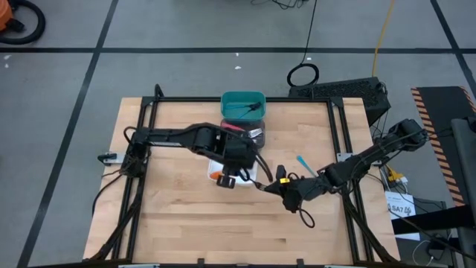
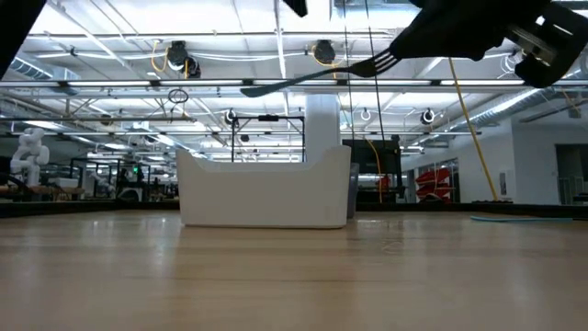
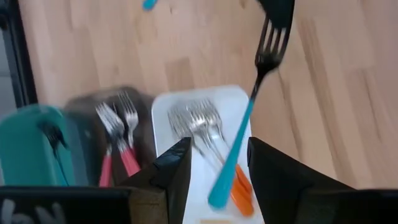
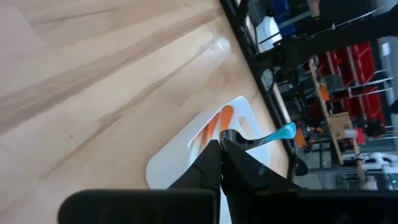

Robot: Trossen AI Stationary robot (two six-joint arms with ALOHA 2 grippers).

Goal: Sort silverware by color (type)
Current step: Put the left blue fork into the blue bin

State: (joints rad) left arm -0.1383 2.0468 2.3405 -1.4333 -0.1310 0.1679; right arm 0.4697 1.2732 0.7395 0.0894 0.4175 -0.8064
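High view: left arm runs from its base at table's 9 o'clock edge across to centre, elbow bent. Left gripper (image 1: 230, 177) sits over the white bin (image 1: 216, 170), just below the dark bin (image 1: 249, 134) and teal bin (image 1: 242, 104), which lie toward 12 o'clock. Right arm comes in from 3 o'clock, slanting down toward centre; right gripper (image 1: 286, 195) lies at approx 4 o'clock of the left one, near it but apart. A loose blue fork (image 1: 303, 164) lies on the table (image 1: 178, 223) between the arms, toward 2 o'clock of right gripper.

Low view: right gripper (image 2: 404, 51) high in the air, clamped on a fork (image 2: 312, 78) by its head end, handle sticking out level above the white bin (image 2: 266, 193).

Left wrist view: left fingers (image 3: 177, 171) parted, nothing between pads. Blue-handled fork hangs between them and the bin, held at the tines by the right gripper (image 3: 277, 9). Orange forks (image 3: 239, 193) lie in the white bin, red forks (image 3: 121, 155) in the dark bin.

Right wrist view: right fingers (image 4: 208, 165) clenched tight on fork's tine tips; blue handle (image 4: 277, 134) points away over the white bin.
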